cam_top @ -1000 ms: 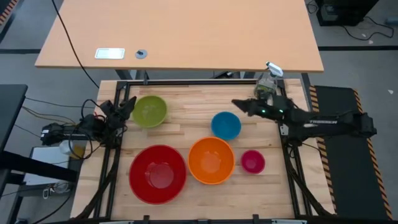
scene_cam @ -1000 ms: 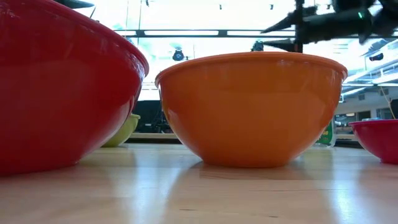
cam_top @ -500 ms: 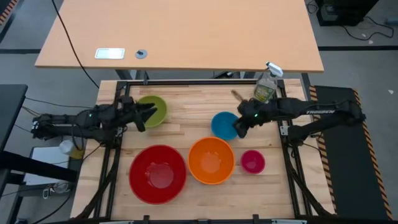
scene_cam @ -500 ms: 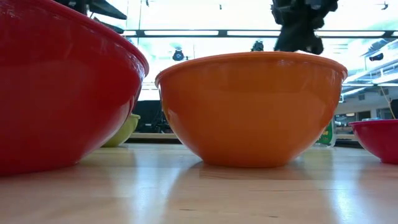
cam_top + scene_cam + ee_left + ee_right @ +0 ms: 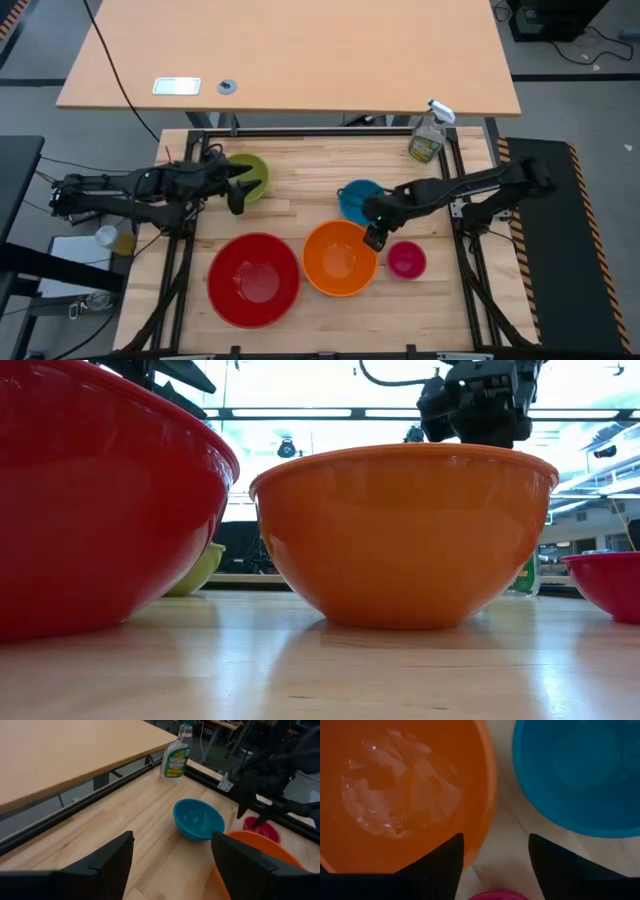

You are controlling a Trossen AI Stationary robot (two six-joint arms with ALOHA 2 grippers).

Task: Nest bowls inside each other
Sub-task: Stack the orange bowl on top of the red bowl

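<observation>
Five bowls stand apart on their bases on the wooden table: red at the near left, orange beside it, small pink to its right, blue behind the orange, and lime green at the far left. My left gripper hovers open over the green bowl, pointing toward the blue bowl. My right gripper hangs open, pointing down over the gap between the orange bowl, the blue bowl and the pink bowl's rim.
A clear spray bottle stands at the table's far right corner. A black frame rail borders the table. Beyond it is a second, pale desk. Bare wood lies between the green and blue bowls.
My left gripper has swung from the table's left edge toward the right, out over the green bowl. My right gripper has moved from the far right toward the near edge, past the blue bowl, and tipped to point down. The bowls have stayed in place.
</observation>
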